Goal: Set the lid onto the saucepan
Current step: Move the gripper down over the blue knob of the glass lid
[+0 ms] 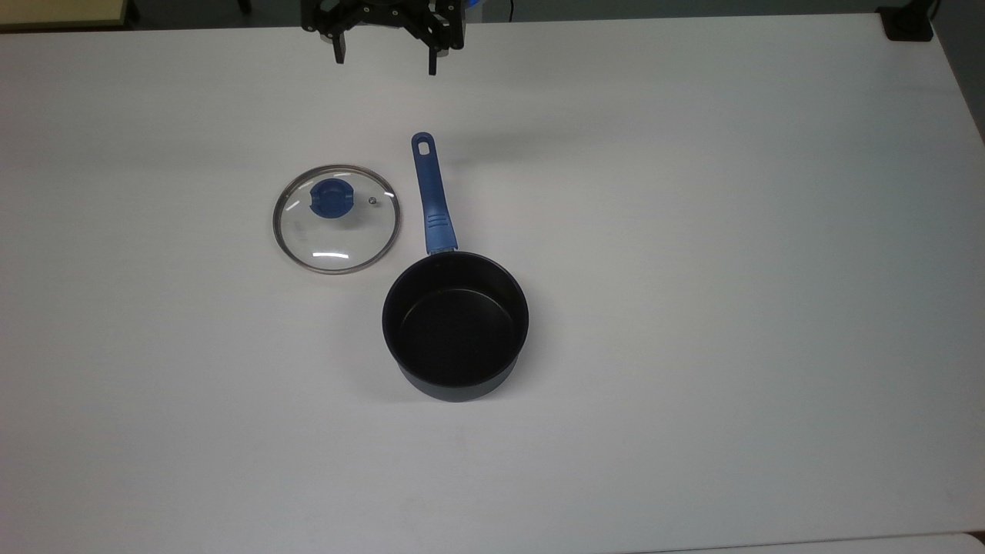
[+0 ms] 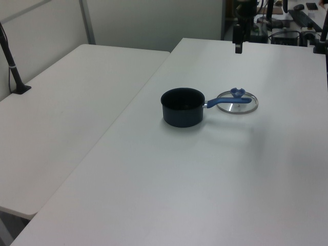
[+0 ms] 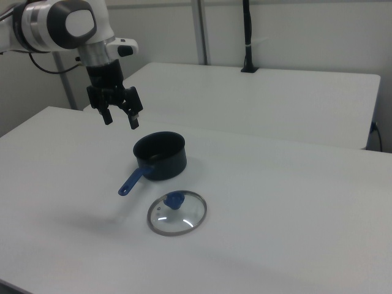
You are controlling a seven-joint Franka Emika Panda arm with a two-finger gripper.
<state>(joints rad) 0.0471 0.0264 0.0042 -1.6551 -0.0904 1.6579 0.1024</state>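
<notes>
Lid (image 1: 336, 218) flat on table (image 1: 692, 308), beside saucepan (image 1: 455, 323) handle | jaws spread, empty, high above | risk: small blue knob slips, lid lands tilted on rim.

Even overhead light; soft shadows; white glare streak on lid (image 1: 336, 218).

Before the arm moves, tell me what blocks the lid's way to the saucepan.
Nothing visible does. The lid lies flat beside the saucepan, apart from its blue handle; the open gripper hangs above bare table.
</notes>
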